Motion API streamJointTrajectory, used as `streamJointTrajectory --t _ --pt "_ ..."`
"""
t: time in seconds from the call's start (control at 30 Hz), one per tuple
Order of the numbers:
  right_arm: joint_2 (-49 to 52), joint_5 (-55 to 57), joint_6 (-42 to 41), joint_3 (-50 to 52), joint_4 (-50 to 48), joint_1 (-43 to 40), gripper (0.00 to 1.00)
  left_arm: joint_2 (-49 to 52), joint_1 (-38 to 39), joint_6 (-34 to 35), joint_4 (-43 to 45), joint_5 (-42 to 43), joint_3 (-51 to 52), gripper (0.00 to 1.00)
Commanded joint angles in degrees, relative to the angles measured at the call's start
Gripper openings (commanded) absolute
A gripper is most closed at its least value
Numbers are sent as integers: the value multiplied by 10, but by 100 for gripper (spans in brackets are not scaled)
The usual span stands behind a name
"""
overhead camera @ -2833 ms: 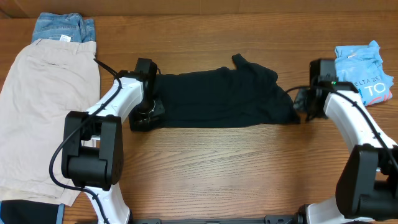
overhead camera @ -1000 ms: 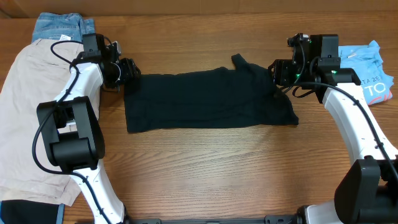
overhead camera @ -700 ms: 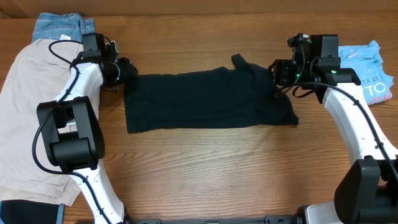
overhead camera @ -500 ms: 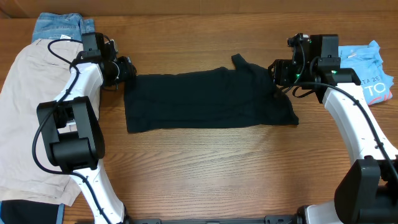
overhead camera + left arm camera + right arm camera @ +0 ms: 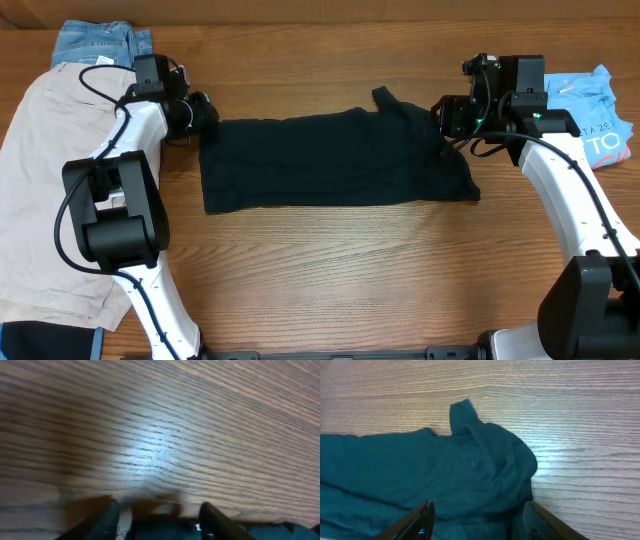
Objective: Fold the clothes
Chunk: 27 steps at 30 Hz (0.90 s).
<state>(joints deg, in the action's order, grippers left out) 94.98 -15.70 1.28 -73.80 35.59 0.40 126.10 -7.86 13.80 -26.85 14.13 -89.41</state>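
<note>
The black T-shirt (image 5: 340,160) lies mid-bench (image 5: 330,270) as a long band, seemingly folded 1 time; crosswise folds look undone. Left hand (image 5: 205,112), spread, sits at its left corner. Right hand (image 5: 445,117), spread, hovers over its rumpled right end, pinching nothing. Beige shorts (image 5: 60,180) lie unfolded.
</note>
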Motion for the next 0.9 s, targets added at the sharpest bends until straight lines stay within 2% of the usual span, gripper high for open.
streamJointTrajectory --t 0.0,0.07,0.1,0.23,0.37,0.5,0.7,0.87 --pt "-10 -4 3 -9 -1 2 61 29 4 8 -4 -5 -6 48" --pt "-10 -4 3 -9 1 2 61 32 4 8 -3 -1 -6 39" --pt "-10 -4 3 -9 2 2 60 32 4 7 -3 3 -7 27" --pt "-10 -4 3 -9 1 2 60 32 4 5 -4 28 -8 17" --pt "-10 -4 2 -9 2 2 60 32 3 -3 -25 28 -8 13" --pt "-10 -4 2 -9 2 2 60 31 0 -10 -49 7 -8 4" --pt "-10 0 3 -9 -5 2 60 31 -11 -1 -91 9 -38 4" --pt "-8 28 3 -9 -35 2 60 31 -11 -1 -184 12 -123 4"
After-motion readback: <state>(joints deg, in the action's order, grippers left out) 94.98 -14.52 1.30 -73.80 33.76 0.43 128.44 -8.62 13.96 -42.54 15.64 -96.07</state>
